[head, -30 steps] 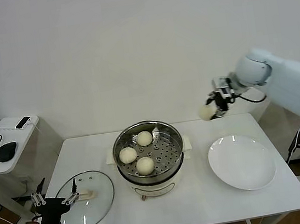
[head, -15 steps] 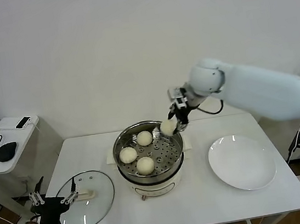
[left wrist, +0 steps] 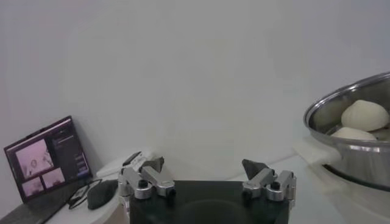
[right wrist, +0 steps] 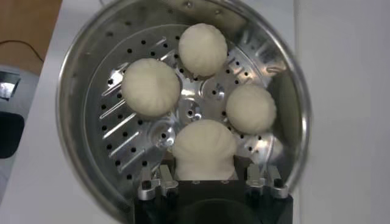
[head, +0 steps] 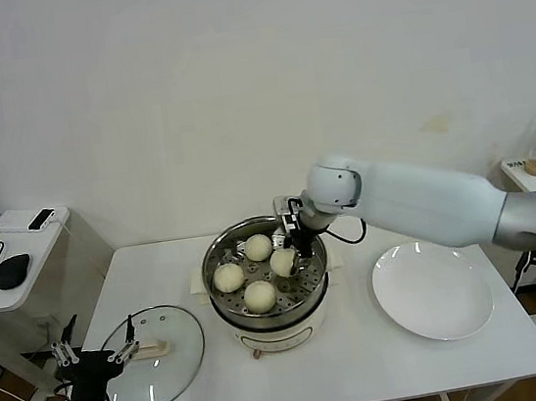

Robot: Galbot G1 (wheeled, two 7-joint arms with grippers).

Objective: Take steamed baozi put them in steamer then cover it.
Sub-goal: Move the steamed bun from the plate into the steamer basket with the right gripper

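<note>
The steamer (head: pixel 318 271) stands mid-table on its white base. Three baozi lie on its perforated tray: one at the back (head: pixel 258 247), one on the left (head: pixel 228 277), one at the front (head: pixel 259 296). My right gripper (head: pixel 291 249) reaches into the pot and is shut on a fourth baozi (head: pixel 283 262), low over the tray's right side. In the right wrist view the gripper (right wrist: pixel 205 167) clasps that baozi (right wrist: pixel 203 146) by its sides, with the other three beyond it. The glass cover (head: pixel 176 361) lies flat at the table's left. My left gripper (head: pixel 97 361) waits open at the cover's left edge.
An empty white plate (head: pixel 432 290) lies right of the steamer. A side table at far left carries a mouse (head: pixel 11 271) and a laptop. In the left wrist view the open gripper (left wrist: pixel 203 167) faces the room's white wall.
My right arm swung left from above the plate's far side and came down into the steamer, carrying the fourth baozi. The left arm has not moved.
</note>
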